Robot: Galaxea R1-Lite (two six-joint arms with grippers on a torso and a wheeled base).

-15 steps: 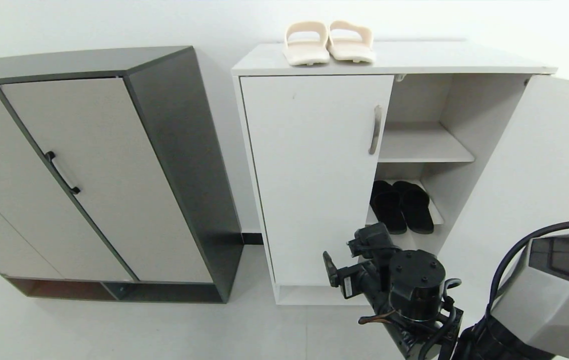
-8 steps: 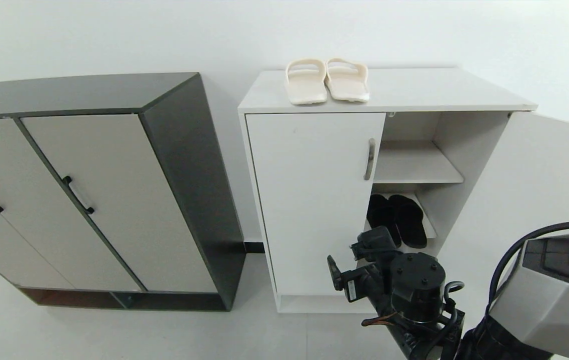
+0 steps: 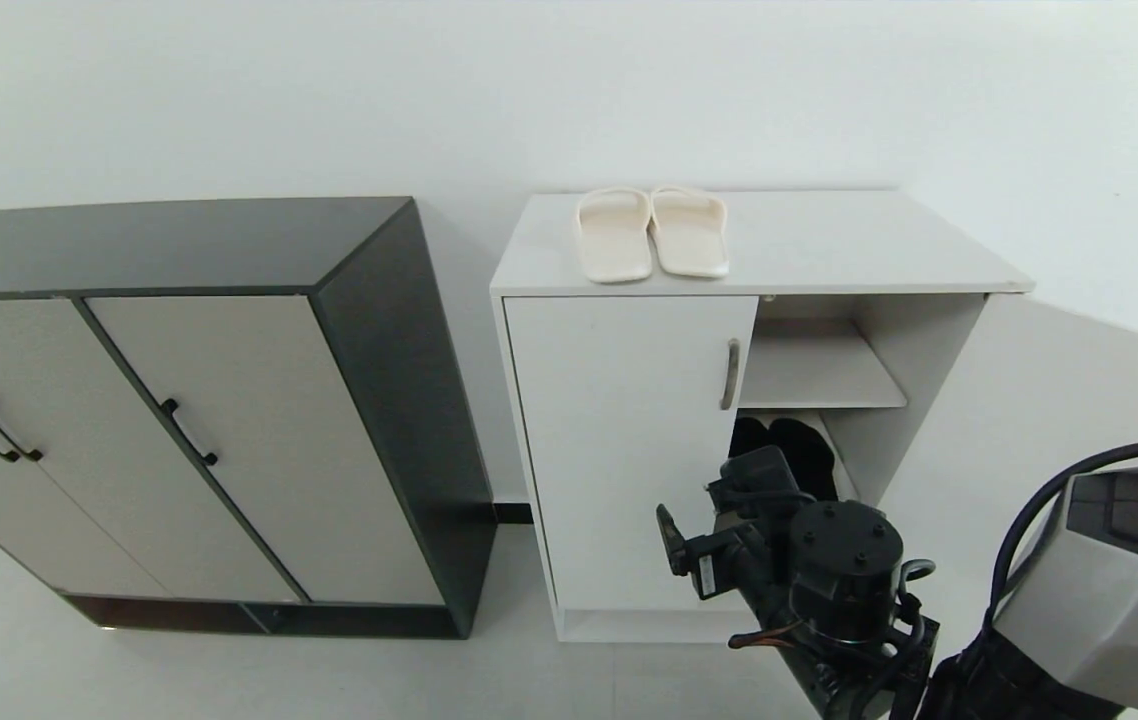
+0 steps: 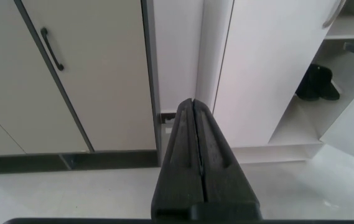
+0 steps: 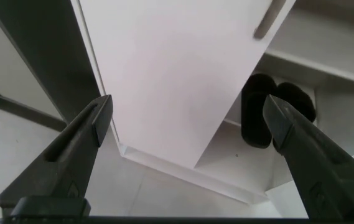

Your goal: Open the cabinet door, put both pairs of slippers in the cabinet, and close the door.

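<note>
The white cabinet (image 3: 829, 250) has its left door (image 3: 619, 440) closed and its right door (image 3: 1059, 400) swung out, baring the shelves. A black pair of slippers (image 3: 799, 450) lies on the lower shelf, seen too in the right wrist view as black slippers (image 5: 270, 112) and in the left wrist view as black slippers (image 4: 318, 82). A beige pair of slippers (image 3: 651, 232) rests on the cabinet top. My right gripper (image 3: 719, 510) hangs low before the closed door, its fingers (image 5: 96, 118) spread wide and empty. My left gripper (image 4: 193, 109) is shut and empty, out of the head view, pointing toward the gap between the two cabinets.
A dark cabinet (image 3: 229, 400) with pale doors and black handles (image 3: 187, 432) stands to the left of the white one, a narrow gap between them. The upper shelf (image 3: 819, 375) of the white cabinet is bare. Pale floor lies in front.
The whole head view has shifted: both cabinets sit lower and smaller in the picture, so the camera has moved. The right arm keeps nearly the same place in the picture.
</note>
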